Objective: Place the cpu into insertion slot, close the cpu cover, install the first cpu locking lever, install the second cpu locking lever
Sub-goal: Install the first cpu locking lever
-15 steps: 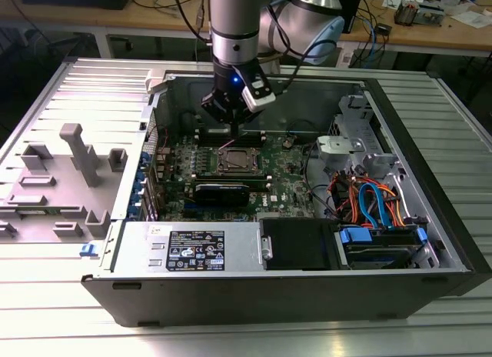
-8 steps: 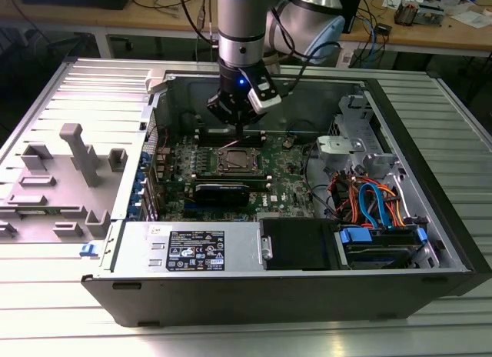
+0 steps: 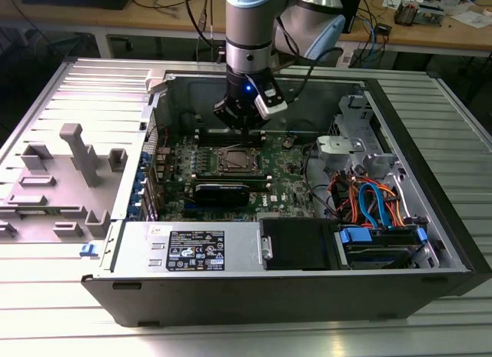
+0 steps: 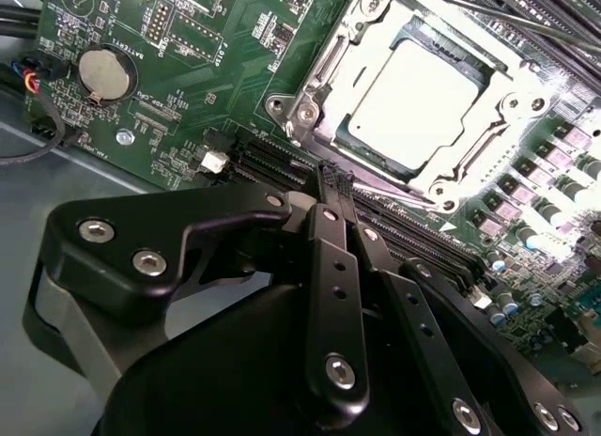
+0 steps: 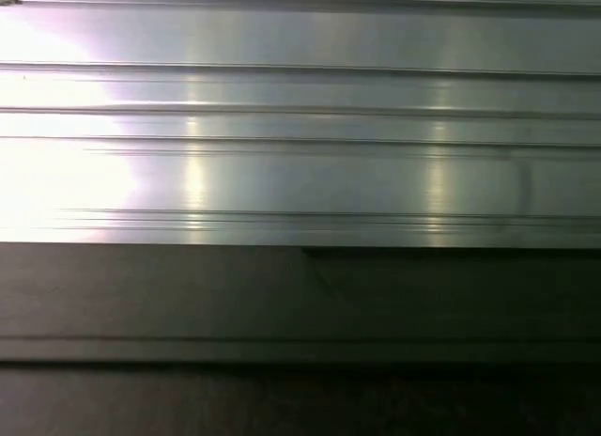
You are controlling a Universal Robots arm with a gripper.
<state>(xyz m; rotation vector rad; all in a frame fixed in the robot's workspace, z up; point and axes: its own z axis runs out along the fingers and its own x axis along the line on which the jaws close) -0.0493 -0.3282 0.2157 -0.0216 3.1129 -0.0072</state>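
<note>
Exterior view: gripper (image 3: pixel 244 128) hanging vertically from arm over far edge of insertion slot (image 3: pixel 234 160), mid-board inside open case (image 3: pixel 430 241).

Second wrist view: cpu (image 4: pixel 416 98) seated flat in slot, cpu cover (image 4: pixel 331 55) framing it. Fingers (image 4: pixel 334 267) pressed together, holding nothing, just beside socket. Chip judged light, rigid, fragile; best taken by edges.

First wrist view: ribbed metal table (image 5: pixel 300 126), dark case wall.

Strong glare is thrown off the cpu (image 4: pixel 420 98) in the second wrist view; the ribbed metal surface (image 5: pixel 300 126) is washed out in the first wrist view.
</note>
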